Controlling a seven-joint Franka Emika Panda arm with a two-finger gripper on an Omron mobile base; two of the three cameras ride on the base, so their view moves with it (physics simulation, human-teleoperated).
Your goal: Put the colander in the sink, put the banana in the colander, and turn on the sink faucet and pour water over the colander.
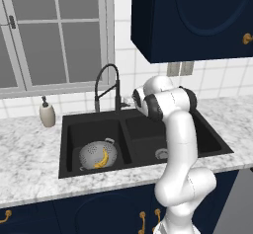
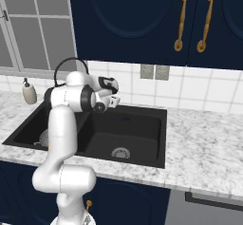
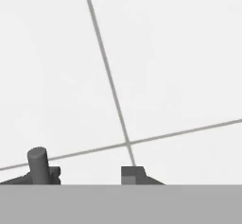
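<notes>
Nearest, the colander (image 1: 98, 155) sits in the left basin of the sink (image 1: 69, 129), banana (image 1: 102, 158) lying inside it: those two steps look done. Left to do: faucet on, water over the colander; no stream visible yet. The gripper (image 2: 114, 100) is raised at the back of the sink near the sink faucet (image 1: 107, 87), facing the white tiled wall (image 3: 165, 67); hand view shows fingertips apart with nothing between, so released. Materials: perforated silver metal bowl with loop handles, curved yellow fruit, matte black rectangular basins with round silver drains, speckled marble counter (image 1: 29, 154), black gooseneck spout.
</notes>
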